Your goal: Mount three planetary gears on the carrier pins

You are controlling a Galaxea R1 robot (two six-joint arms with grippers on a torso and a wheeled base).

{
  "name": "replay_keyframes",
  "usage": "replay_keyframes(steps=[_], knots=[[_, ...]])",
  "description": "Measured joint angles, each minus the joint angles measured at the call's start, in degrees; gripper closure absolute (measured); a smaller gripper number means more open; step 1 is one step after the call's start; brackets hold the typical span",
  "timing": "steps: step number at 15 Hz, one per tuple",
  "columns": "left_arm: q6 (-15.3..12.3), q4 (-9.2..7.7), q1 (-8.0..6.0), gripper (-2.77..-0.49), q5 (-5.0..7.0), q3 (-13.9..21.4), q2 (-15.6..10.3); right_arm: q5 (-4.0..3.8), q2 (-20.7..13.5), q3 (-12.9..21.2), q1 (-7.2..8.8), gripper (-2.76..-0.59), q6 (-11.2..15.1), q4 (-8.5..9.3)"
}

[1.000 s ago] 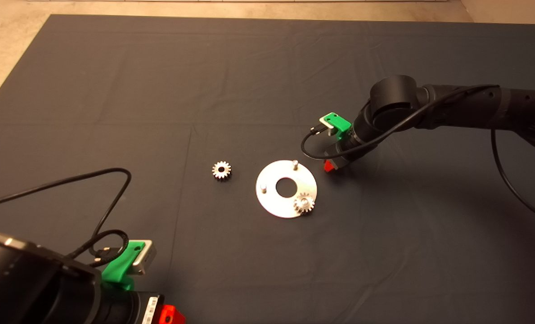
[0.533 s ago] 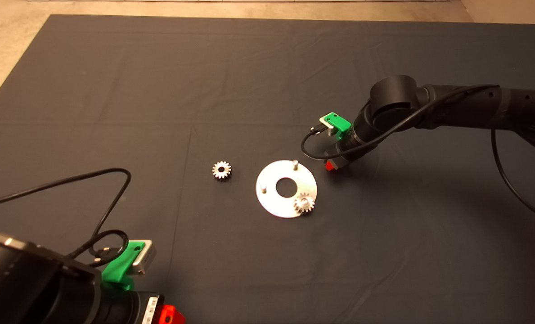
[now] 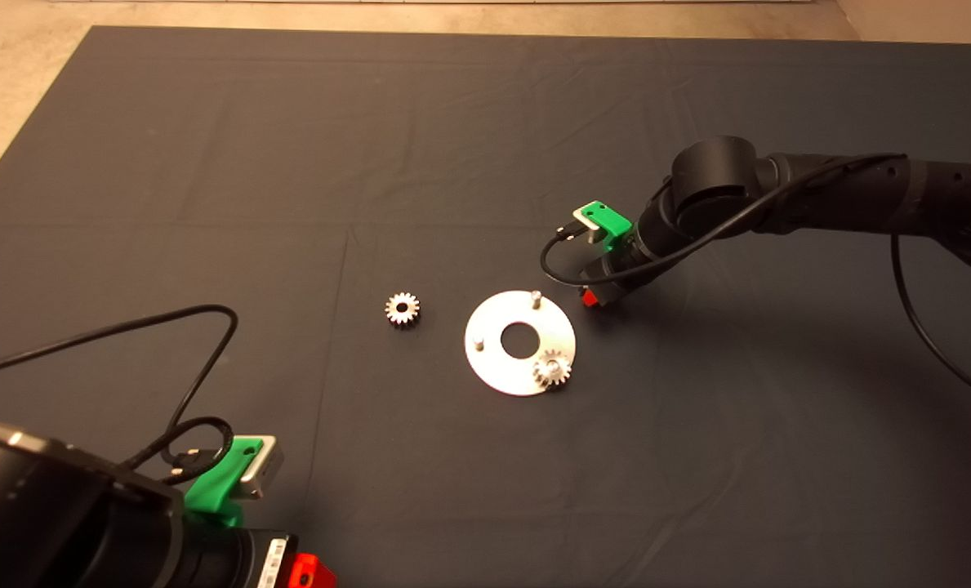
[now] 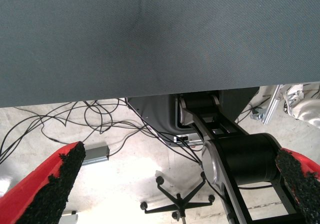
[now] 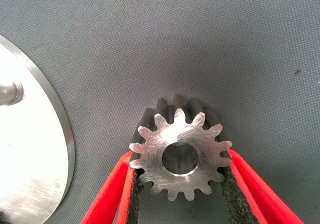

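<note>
Right pincer (image 5: 180,184) closed, pinching gear (image 5: 179,151) beside disc (image 3: 497,371), left pincer (image 4: 175,184) spread.

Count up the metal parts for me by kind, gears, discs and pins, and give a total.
Gears: 3, one loose on the mat, one on a pin, one in the right gripper.
Discs: 1.
Pins: 3, two bare.
Total: 7.

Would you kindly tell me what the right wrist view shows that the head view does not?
Only the right wrist view shows a gear clamped between the right pincer's fingers. Only the head view shows the loose gear on the mat, the gear on a pin, and the parked left pincer. Both show the disc and a bare pin.
</note>
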Motion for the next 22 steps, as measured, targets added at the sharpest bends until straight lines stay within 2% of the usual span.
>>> replay_keyframes(steps=[11, 13, 15, 16, 17, 18, 20, 22], knots=[[0.0, 0.0, 0.02, -2.77, 0.0, 0.0, 0.0, -0.02, -0.1, 0.1, 0.11, -0.91, 0.0, 0.05], [0.0, -0.01, 0.0, -2.77, 0.0, 0.0, 0.0, -0.32, 0.0, 0.1, 1.28, -0.91, 0.0, 0.25], [0.0, 0.0, 0.01, -2.77, 0.0, 0.0, 0.0, -0.33, 0.0, 0.2, 5.17, -0.91, 0.0, 1.07], [0.0, -0.02, 0.0, -2.77, 0.0, 0.0, 0.0, -0.29, 0.0, 0.2, 8.15, -0.9, 0.0, 3.15], [0.0, 0.0, 0.0, -2.77, 0.0, 0.0, 0.0, -0.22, 0.1, 0.2, 9.92, -0.9, 0.0, 5.8], [0.0, -0.02, 0.0, -2.77, 0.0, 0.0, 0.0, -0.28, 0.2, 0.3, 10.93, -0.91, 0.0, 8.37], [0.0, 0.0, 0.0, -2.77, -0.02, 0.0, 0.1, -0.5, 0.4, 2.1, 11.54, -0.9, 0.0, 11.95], [0.0, -0.02, 0.02, -2.77, 0.0, 0.0, 0.2, -0.61, 0.8, 6.0, 11.57, -0.9, 0.0, 13.89]])
